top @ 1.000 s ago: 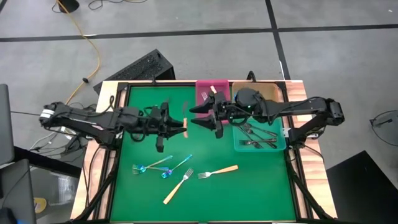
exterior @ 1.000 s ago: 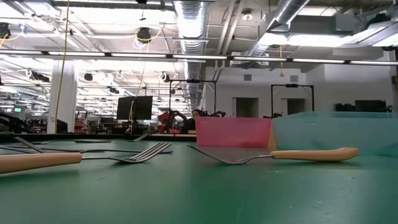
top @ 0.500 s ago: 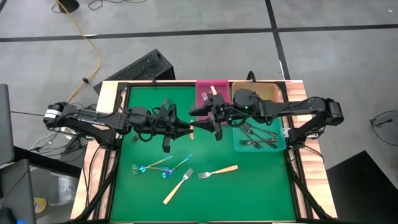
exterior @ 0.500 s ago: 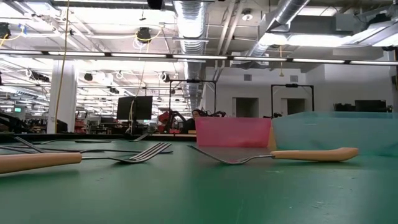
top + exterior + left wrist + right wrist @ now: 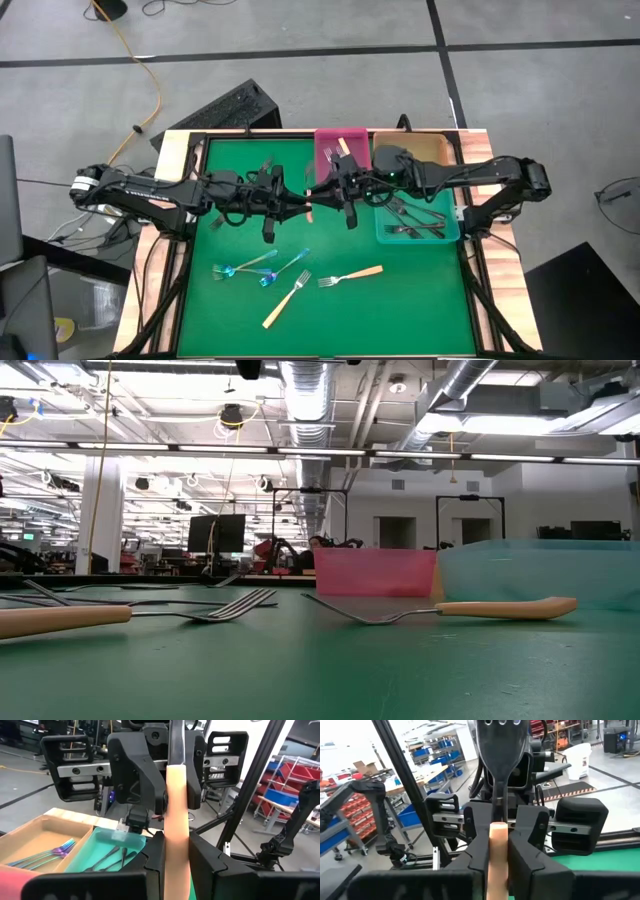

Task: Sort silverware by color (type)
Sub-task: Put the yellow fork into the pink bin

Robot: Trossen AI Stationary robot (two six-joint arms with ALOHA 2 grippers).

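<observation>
Above the green table (image 5: 230,320) in the high view, both end effectors meet nose to nose on one tan-handled fork (image 5: 309,211), while each wrist view shows the left end effector (image 5: 176,855) and right end effector (image 5: 497,850) clamped narrow around its handle.
</observation>
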